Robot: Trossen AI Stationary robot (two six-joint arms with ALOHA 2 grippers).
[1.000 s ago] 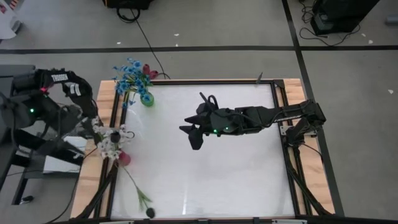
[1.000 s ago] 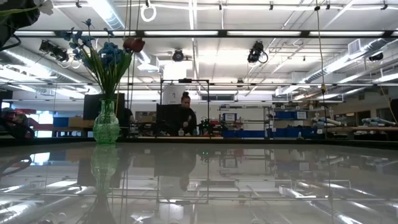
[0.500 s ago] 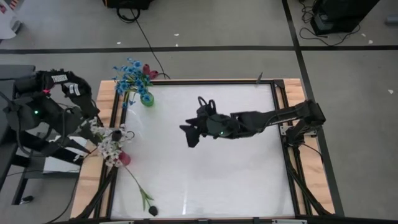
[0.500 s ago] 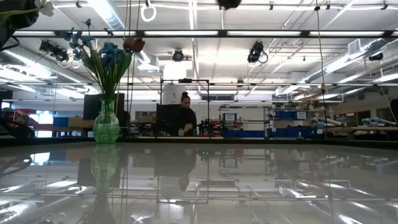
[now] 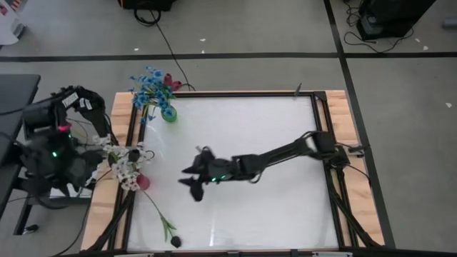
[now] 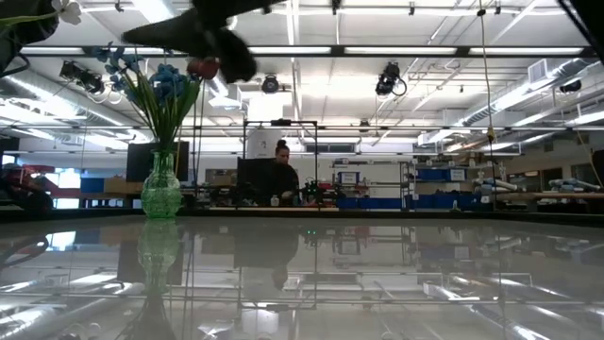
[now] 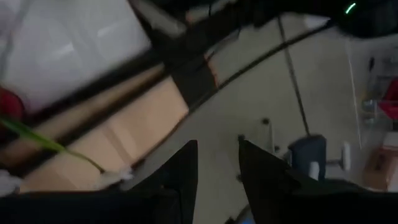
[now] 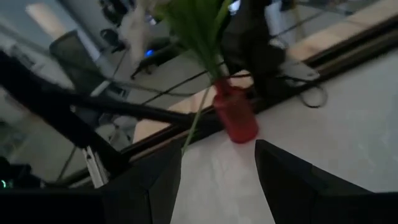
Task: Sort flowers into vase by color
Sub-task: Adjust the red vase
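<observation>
Flowers [image 5: 150, 84] with blue heads and one dark red head stand in a green glass vase [image 5: 168, 113] at the bench's [image 5: 271, 135] far left corner, white ones [image 5: 127, 165] sit in a small red vase [image 5: 143, 181] at the left edge, and one dark-headed stem [image 5: 161, 221] leans out of the red vase toward the front left corner. I see wide bare bench across the middle and right, where my right gripper [image 5: 193, 187] hangs with jaws open, facing the red vase. My left gripper [image 7: 214, 168] is off the bench beyond its left edge, over the floor, jaws parted with nothing between them.
</observation>
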